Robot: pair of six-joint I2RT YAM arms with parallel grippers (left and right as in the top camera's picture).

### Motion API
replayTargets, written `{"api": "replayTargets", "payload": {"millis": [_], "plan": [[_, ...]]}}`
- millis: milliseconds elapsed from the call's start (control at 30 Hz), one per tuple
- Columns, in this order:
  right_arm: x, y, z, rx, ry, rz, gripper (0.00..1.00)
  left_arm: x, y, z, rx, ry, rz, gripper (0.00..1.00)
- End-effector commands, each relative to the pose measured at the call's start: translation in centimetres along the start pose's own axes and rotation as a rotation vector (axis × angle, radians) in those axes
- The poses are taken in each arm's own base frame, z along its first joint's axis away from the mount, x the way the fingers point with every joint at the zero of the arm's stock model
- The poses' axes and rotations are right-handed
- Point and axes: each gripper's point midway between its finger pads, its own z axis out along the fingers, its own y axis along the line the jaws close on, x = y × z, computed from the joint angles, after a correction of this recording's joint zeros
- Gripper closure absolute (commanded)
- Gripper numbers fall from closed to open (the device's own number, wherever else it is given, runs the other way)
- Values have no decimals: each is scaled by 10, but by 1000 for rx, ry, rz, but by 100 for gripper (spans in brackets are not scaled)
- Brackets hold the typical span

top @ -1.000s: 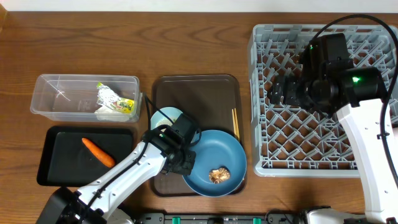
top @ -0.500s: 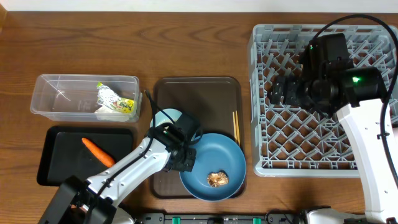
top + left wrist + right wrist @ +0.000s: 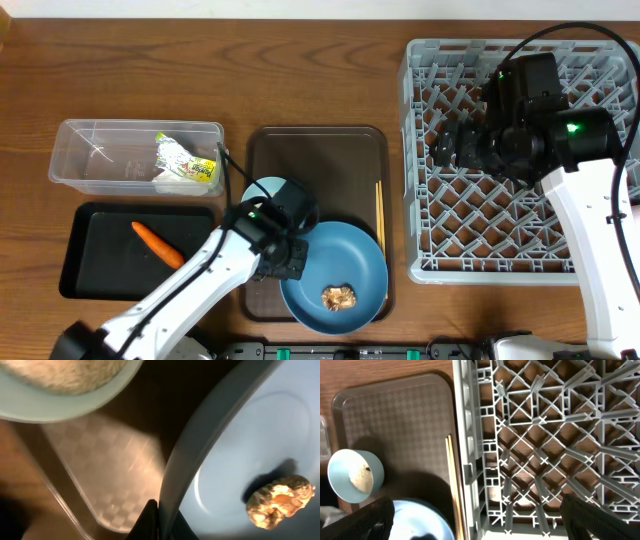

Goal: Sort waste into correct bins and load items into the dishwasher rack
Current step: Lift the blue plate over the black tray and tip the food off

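Note:
The blue plate (image 3: 345, 265) is held just above the front of the brown serving tray (image 3: 315, 150), past its near edge, with a brown food scrap (image 3: 338, 297) on it. My left gripper (image 3: 287, 262) is shut on the plate's left rim. In the left wrist view the black fingertips (image 3: 150, 522) pinch the plate's rim (image 3: 200, 450), and the scrap (image 3: 279, 500) sits to the right. A light-blue cup (image 3: 262, 190) holding pale grains stands behind my left wrist. Chopsticks (image 3: 379, 212) lie along the tray's right side. My right gripper (image 3: 450, 148) hangs open over the grey rack (image 3: 520, 250).
A clear tub (image 3: 100, 155) at the left holds crumpled paper with a green-yellow wrapper (image 3: 185, 162). In front of it a black tray (image 3: 100, 265) holds an orange carrot (image 3: 158, 245). The right wrist view shows the rack (image 3: 545, 435), chopsticks (image 3: 452, 485) and cup (image 3: 355, 477).
My left gripper closed on the plate's rim, and the plate moved toward the table's near edge and slightly left. The right arm has stayed still.

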Motion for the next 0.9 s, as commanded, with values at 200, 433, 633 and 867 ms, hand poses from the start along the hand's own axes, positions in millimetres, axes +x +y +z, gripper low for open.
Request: {"api": "replayTargets", "payload": {"millis": [200, 433, 633, 867], "plan": [[0, 3, 0, -8, -3, 7, 1, -16, 6, -68, 34, -114, -110, 94], [0, 3, 0, -7, -2, 6, 1, -19, 44, -120, 9, -214, -285, 94], [0, 3, 0, -7, -2, 7, 1, 9, 123, -159, -190, -280, -574, 94], [0, 3, 0, -8, -5, 7, 1, 53, 198, -190, -471, -368, -861, 94]]}}
